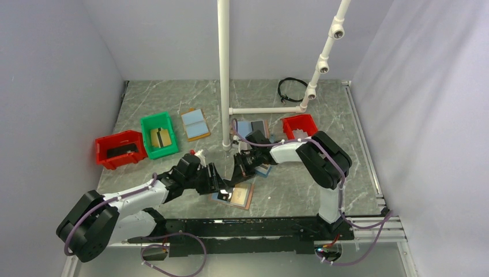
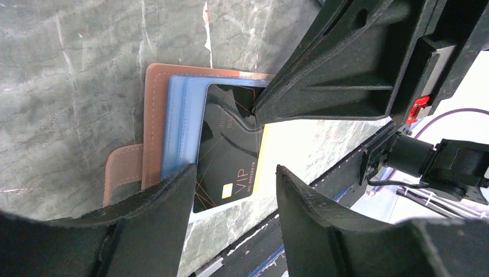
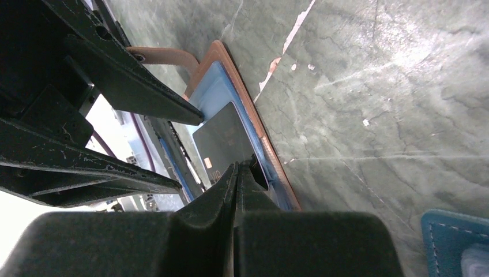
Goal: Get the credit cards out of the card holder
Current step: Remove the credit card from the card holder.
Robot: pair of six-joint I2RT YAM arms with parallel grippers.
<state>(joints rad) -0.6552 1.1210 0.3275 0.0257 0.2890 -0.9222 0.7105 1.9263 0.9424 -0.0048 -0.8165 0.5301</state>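
The card holder (image 1: 245,196) lies open near the table's front middle, tan-brown rim and light blue inside. A dark grey credit card (image 2: 228,156) marked VIP lies on its blue half (image 2: 181,121). My left gripper (image 2: 236,179) is open and empty, its fingers (image 2: 167,213) straddling the card's near end just above it. My right gripper (image 3: 239,167) is shut, and its tip rests on the card (image 3: 225,141) at the pocket notch. From above, the left gripper (image 1: 221,186) and right gripper (image 1: 237,176) meet over the holder and hide most of the card.
Back left are a red bin (image 1: 120,149) holding a dark card, a green bin (image 1: 159,134) with gold cards, and a blue holder (image 1: 195,123). More holders (image 1: 252,128), a navy one (image 1: 264,169), a red bin (image 1: 300,125) and a white pole (image 1: 224,75) stand behind.
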